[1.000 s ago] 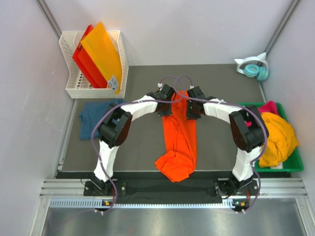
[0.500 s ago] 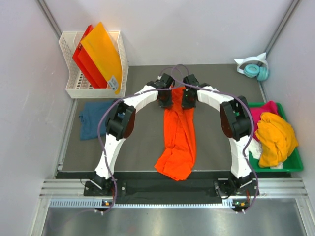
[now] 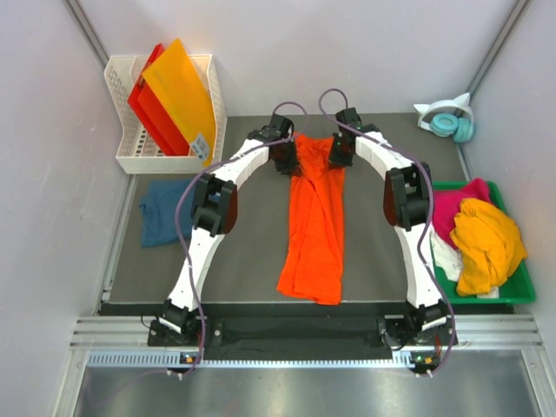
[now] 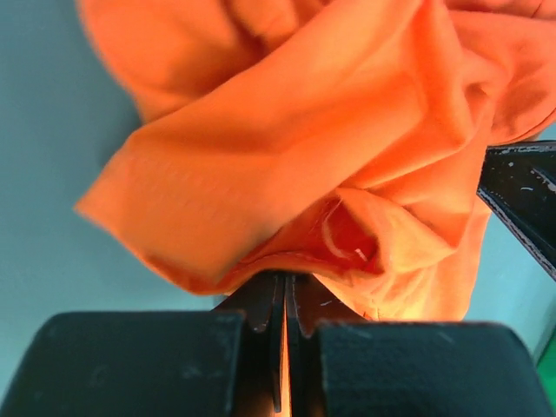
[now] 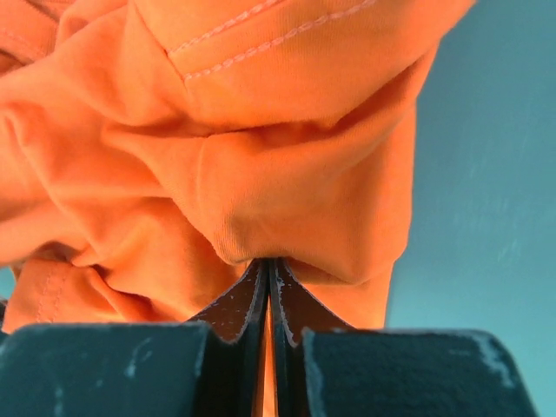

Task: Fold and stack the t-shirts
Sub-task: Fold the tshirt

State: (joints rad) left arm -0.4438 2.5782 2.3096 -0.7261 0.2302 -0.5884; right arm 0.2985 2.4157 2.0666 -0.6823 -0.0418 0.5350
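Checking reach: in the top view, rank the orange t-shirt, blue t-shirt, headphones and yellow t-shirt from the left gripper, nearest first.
1. orange t-shirt, held by the left gripper, centre.
2. blue t-shirt, left side.
3. headphones, far right.
4. yellow t-shirt, right side.

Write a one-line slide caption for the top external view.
Left hand and right hand pinch the far end of a bright orange cloth t-shirt trailing lengthwise over the dark grey table.
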